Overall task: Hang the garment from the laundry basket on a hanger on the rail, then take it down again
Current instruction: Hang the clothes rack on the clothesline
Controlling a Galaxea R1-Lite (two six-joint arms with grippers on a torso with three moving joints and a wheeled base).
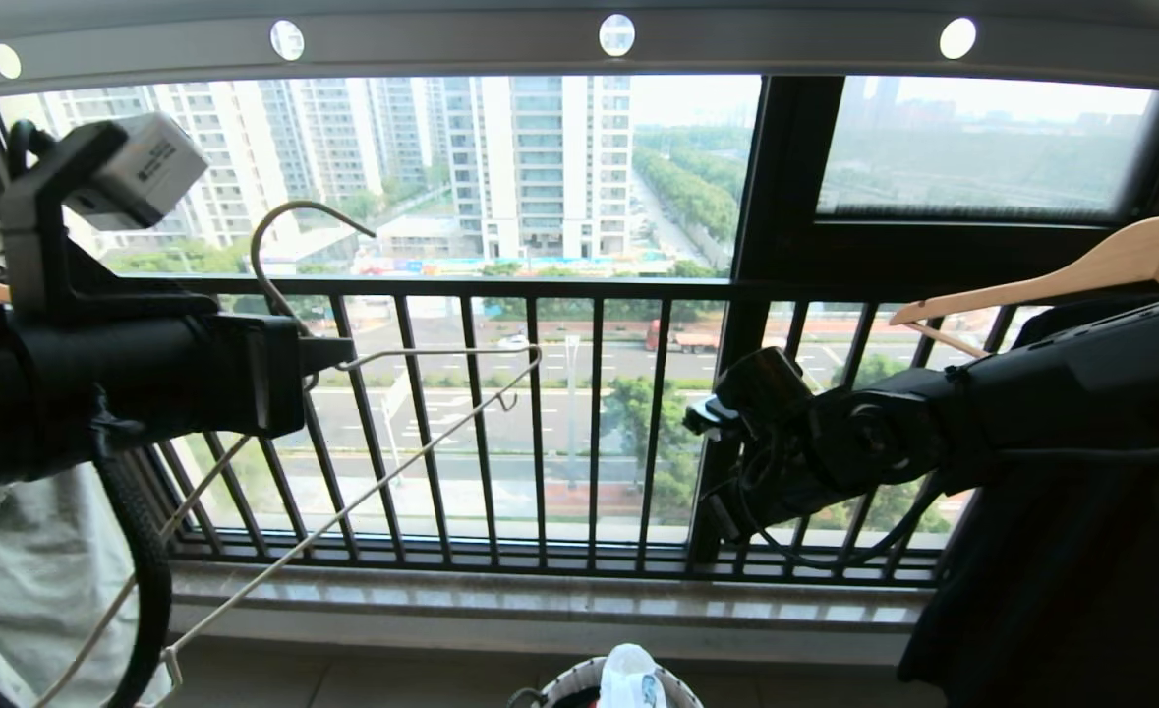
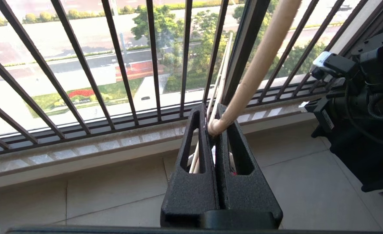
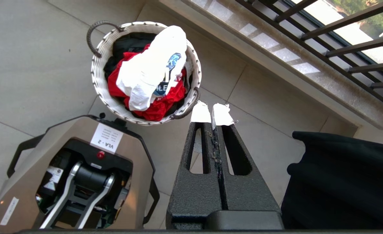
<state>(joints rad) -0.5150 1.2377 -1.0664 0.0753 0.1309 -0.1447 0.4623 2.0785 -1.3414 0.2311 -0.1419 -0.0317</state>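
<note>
My left gripper is shut on the neck of the thin beige wire hanger, held up in front of the window. The hanger's hook points up, below the grey rail with its round holes. From the left wrist, the hanger rises out of the closed left gripper. The white garment with a navy graphic lies on top of a red piece in the laundry basket on the floor. My right gripper hangs shut and empty above the floor beside the basket. In the head view the garment and basket peek in at the lower edge.
A black barred window railing and stone sill run ahead. A wooden hanger carries a black garment on the right. A pale cloth hangs at the left. The robot's base stands beside the basket.
</note>
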